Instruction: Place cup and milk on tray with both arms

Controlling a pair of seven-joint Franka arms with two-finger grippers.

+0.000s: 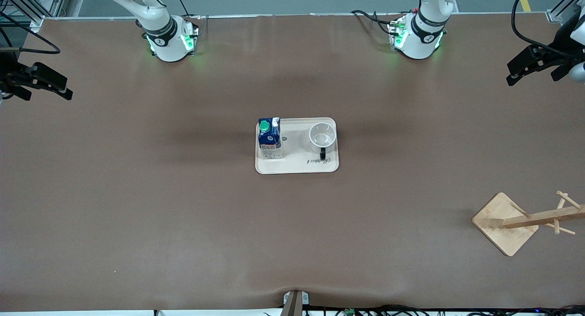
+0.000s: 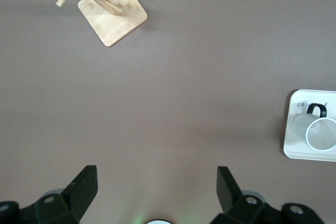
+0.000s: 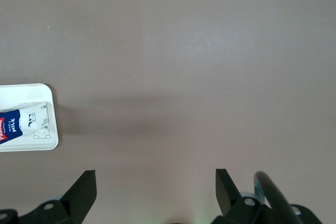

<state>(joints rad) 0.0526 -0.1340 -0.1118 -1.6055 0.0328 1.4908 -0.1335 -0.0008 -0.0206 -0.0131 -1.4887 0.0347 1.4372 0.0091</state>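
Observation:
The cream tray point(image 1: 297, 164) lies in the middle of the table. The dark-blue milk carton point(image 1: 269, 140) with a green cap stands upright on it toward the right arm's end. The white cup point(image 1: 322, 135) stands upright on it toward the left arm's end, its black handle pointing toward the front camera. My left gripper point(image 1: 509, 74) is open and empty, up over the table's left-arm end. My right gripper point(image 1: 68, 90) is open and empty, up over the right-arm end. The left wrist view shows its gripper point(image 2: 157, 187), the cup point(image 2: 321, 134) and the tray point(image 2: 294, 155). The right wrist view shows its gripper point(image 3: 155, 190), the milk point(image 3: 23, 121) and the tray point(image 3: 31, 90).
A wooden rack with pegs on a square base point(image 1: 507, 222) stands near the front camera at the left arm's end; it also shows in the left wrist view point(image 2: 113, 17). Brown table surface surrounds the tray.

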